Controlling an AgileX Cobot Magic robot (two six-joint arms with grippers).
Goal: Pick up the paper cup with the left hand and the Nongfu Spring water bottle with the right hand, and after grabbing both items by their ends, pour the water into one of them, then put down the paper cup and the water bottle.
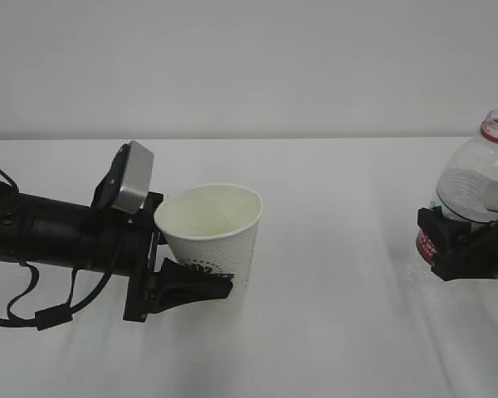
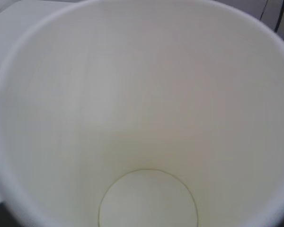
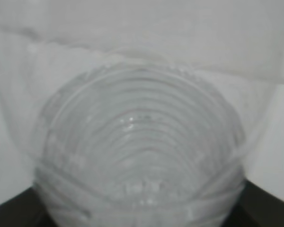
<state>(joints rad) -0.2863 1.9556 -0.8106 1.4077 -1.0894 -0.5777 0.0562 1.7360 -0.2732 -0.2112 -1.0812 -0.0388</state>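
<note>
The left hand (image 1: 183, 286) grips the paper cup (image 1: 212, 232) low, mouth tipped leftward, while the right hand (image 1: 448, 245) clamps the Nongfu Spring water bottle (image 1: 477, 178) at its label, uncapped

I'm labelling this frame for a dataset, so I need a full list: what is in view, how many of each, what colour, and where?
paper cup: one, white with a dark green print, cream inside; left of centre, tilted, held in the left gripper; no water visible in it from the left wrist view.
Nongfu Spring water bottle: one, clear with a red label and red neck ring, uncapped; far right, held in the right gripper.
table: one, white; under everything.
wall: one, pale grey; behind the table.
left gripper: one, black; closed on the cup's lower part.
right gripper: one, black; closed around the bottle's label area.
</note>
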